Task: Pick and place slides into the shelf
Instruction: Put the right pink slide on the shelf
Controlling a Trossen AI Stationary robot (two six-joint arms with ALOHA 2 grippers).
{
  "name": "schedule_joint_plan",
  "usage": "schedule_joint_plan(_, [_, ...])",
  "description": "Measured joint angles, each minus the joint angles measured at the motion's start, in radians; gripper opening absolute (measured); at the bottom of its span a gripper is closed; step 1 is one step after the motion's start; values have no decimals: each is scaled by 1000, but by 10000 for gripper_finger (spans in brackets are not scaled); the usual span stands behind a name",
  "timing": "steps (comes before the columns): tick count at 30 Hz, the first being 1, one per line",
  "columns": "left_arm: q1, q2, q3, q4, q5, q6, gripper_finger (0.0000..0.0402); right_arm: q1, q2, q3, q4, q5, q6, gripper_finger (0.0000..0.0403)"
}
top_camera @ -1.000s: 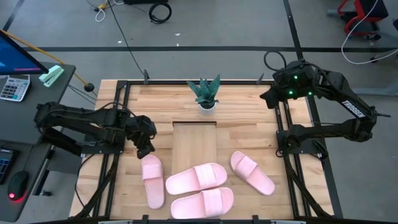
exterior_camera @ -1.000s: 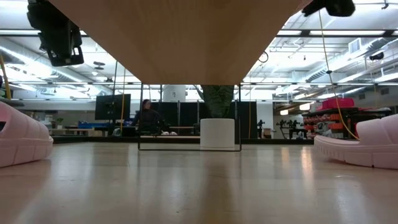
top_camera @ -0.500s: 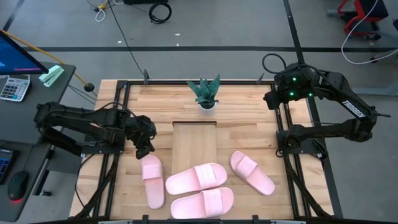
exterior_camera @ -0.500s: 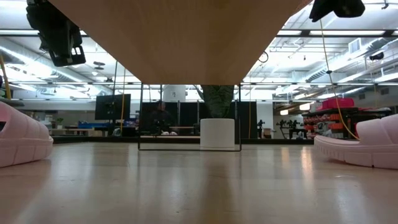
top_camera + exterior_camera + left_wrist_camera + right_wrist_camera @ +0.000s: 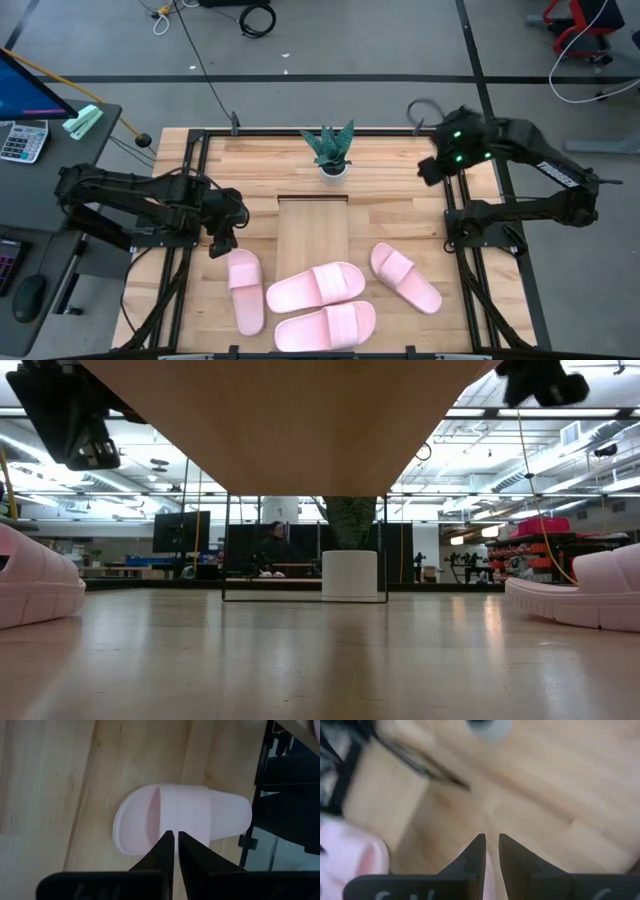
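Note:
Four pale pink slides lie sole-down on the near half of the table: one at the left (image 5: 245, 290), two side by side in the middle (image 5: 315, 285) (image 5: 325, 327), one at the right (image 5: 405, 277). The pale wood shelf (image 5: 312, 235) stands lengthwise at the table's centre; the low view shows its underside (image 5: 290, 420). My left gripper (image 5: 222, 243) hovers shut just beyond the left slide's far end, with that slide (image 5: 180, 820) ahead of its fingers. My right gripper (image 5: 430, 170) hangs over the far right of the table, open by a narrow gap (image 5: 491, 842).
A potted plant (image 5: 330, 150) stands beyond the shelf's far end. Black frame rails (image 5: 190, 200) run along both table sides. A person sits in the room behind the table (image 5: 272, 545). Bare wood lies between the shelf and my right gripper.
My left gripper has moved a little toward the table's near-left, closer to the left slide. My right gripper has lowered a little over the far right of the table, shifting slightly toward the near side. The slides and shelf have stayed put.

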Motion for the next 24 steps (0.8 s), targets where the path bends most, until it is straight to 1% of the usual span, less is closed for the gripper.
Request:
schedule_joint_plan(4, [0, 0, 0, 8, -14, -6, 21, 56, -3, -154, 23, -39, 23, 59])
schedule_joint_plan(10, [0, 0, 0, 8, -22, -55, 21, 144, -17, -374, 69, -190, 88, 60])
schedule_joint_plan(14, [0, 0, 0, 9, -42, -87, 26, 219, -43, -489, 78, -232, 151, 75])
schedule_joint_plan(18, [0, 0, 0, 9, -71, -106, 27, 313, -89, -580, 148, -251, 260, 102])
schedule_joint_plan(21, [0, 0, 0, 9, -72, -107, 21, 391, -129, -638, 265, -249, 381, 123])
schedule_joint_plan(24, [0, 0, 0, 9, -75, -124, 15, 476, -160, -690, 386, -217, 505, 142])
